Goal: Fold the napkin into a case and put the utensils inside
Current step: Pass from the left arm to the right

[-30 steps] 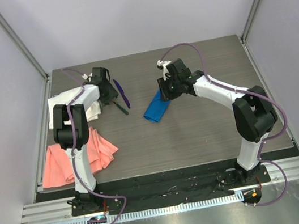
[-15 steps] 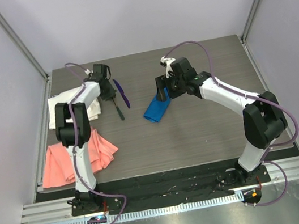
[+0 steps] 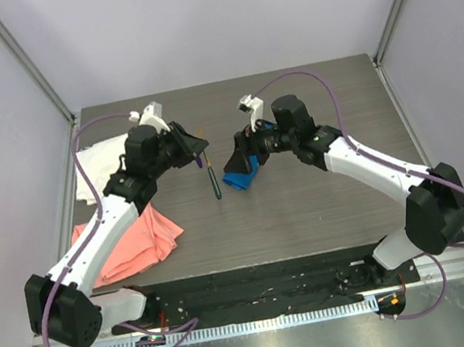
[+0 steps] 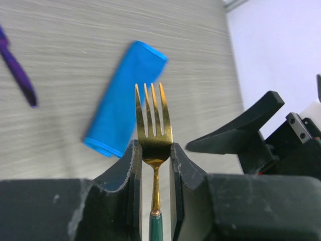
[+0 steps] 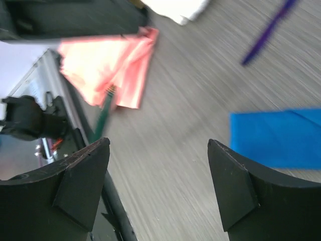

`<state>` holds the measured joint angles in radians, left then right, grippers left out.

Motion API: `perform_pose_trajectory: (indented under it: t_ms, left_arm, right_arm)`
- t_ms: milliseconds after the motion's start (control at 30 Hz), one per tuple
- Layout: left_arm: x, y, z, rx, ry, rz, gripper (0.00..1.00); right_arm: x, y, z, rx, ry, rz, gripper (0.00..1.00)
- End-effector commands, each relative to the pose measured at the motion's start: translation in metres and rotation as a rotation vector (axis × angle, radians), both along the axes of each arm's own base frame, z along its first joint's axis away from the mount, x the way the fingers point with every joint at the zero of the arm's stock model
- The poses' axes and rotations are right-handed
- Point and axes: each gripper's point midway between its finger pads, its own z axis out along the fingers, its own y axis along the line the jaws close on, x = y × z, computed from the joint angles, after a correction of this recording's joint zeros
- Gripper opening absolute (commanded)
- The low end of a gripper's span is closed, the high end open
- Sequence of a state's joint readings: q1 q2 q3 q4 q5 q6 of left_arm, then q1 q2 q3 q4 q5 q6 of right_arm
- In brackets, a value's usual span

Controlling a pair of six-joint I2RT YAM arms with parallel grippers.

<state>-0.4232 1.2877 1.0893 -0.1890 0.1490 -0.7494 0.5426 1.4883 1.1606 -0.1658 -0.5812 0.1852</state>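
The napkin lies folded into a narrow bright blue case (image 3: pixel 239 174) at the table's middle, also in both wrist views (image 4: pixel 125 100) (image 5: pixel 281 138). My left gripper (image 3: pixel 196 149) (image 4: pixel 153 148) is shut on the neck of a fork (image 4: pixel 153 120) with gold tines. Its dark green handle (image 3: pixel 213 181) hangs down just left of the case. The purple utensil (image 4: pixel 17 70) (image 5: pixel 268 30) lies on the table to the left of the case. My right gripper (image 3: pixel 242 149) (image 5: pixel 158 150) hovers open over the case's near end, with nothing between its fingers.
A salmon-pink cloth (image 3: pixel 132 243) (image 5: pixel 110 65) lies at the near left of the table. A white cloth (image 3: pixel 93 166) sits behind it by the left edge. The two grippers are close together above the case.
My left gripper shut on the fork, lifted it off the table and swung right toward the blue case. My right gripper opened wide and shifted a little left and nearer.
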Motion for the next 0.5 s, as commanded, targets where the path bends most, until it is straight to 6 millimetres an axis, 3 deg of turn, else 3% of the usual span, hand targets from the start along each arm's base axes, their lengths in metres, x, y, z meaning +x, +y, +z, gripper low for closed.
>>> perform_pose_trajectory:
  t_ms: [0, 233, 400, 467]
  left_arm:
    - [-0.023, -0.015, 0.020, -0.114, -0.073, 0.003, 0.00]
    - [-0.041, -0.016, 0.032, -0.210, -0.120, 0.039, 0.00]
    - [-0.049, -0.010, 0.040, -0.238, -0.139, 0.051, 0.00]
    - [-0.054, -0.008, 0.041, -0.253, -0.140, 0.052, 0.00]
  right_arm:
    - [-0.030, 0.036, 0.054, 0.214, -0.132, 0.108, 0.84]
    - [-0.068, 0.075, 0.028, 0.221, -0.047, 0.202, 0.78]
    - [-0.075, 0.080, 0.009, 0.168, -0.072, 0.179, 0.60]
    - [-0.070, 0.079, 0.003, 0.140, -0.093, 0.157, 0.46]
